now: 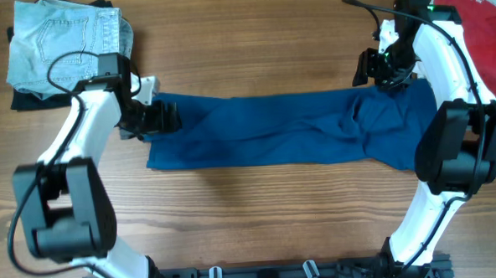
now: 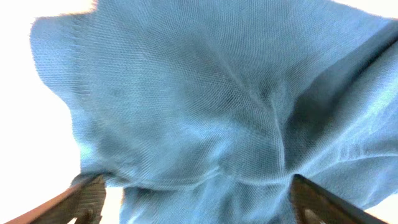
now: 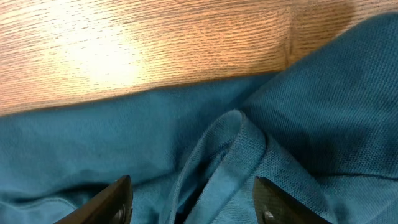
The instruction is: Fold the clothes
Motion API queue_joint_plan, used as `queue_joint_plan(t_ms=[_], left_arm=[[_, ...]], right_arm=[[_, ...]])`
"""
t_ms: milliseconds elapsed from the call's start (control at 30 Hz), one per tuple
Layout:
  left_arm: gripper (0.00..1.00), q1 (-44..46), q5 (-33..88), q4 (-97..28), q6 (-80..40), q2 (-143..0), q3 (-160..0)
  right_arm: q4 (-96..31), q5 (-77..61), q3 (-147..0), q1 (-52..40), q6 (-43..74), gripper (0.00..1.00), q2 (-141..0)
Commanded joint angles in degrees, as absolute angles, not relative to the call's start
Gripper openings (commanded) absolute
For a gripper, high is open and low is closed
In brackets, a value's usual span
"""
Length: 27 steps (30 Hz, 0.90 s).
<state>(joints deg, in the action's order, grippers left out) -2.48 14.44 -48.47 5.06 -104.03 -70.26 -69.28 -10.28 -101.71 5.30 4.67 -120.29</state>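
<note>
Overhead | wood table | shirt spread | left gripper wide | right gripper parted

left arm, right arm: white curved link shells, bulky black rounded joint housings. black cable loops by left wrist, second cable arcs by right wrist. green light atop right arm. right jaws: black, flat-tipped. left jaws: dark, brownish cast in wrist view. black base rail.
</note>
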Motion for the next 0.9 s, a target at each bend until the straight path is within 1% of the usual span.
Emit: queue_joint_plan(t_ms=[0, 67, 300, 367, 467, 633, 867], left_arm=[[1.00, -3.6, 6.7, -49.5, 7.4, -99.9, -71.6], [1.00, -4.5, 4.6, -50.2, 8.6, -100.2, -71.6], [1.00, -5.1, 4.8, -50.7, 9.9, -105.3, -71.5], [0.98, -5.1, 5.3, -51.0, 9.9, -107.0, -71.5], [0.95, -5.1, 7.5, -51.4, 9.9, -108.7, -71.5], [0.97, -5.1, 12.6, -50.5, 10.3, -110.6, -71.0], [0.97, -5.1, 13.6, -48.2, 10.3, -115.7, -68.5]], right_arm=[[-69.8, -11.1, -101.4, 5.0, 3.9, 0.63, -118.5], [-69.7, -11.1, -101.4, 4.9, 3.9, 0.63, -118.5], [-69.7, -11.0, -101.4, 5.0, 3.8, 0.63, -118.5], [-69.7, -11.0, -101.4, 5.0, 3.8, 0.63, -118.5], [-69.9, -11.0, -101.4, 5.0, 3.4, 0.63, -118.5], [-70.1, -11.1, -101.4, 4.9, 3.1, 0.63, -118.5], [-70.4, -11.0, -101.4, 5.0, 3.1, 0.63, -118.5]])
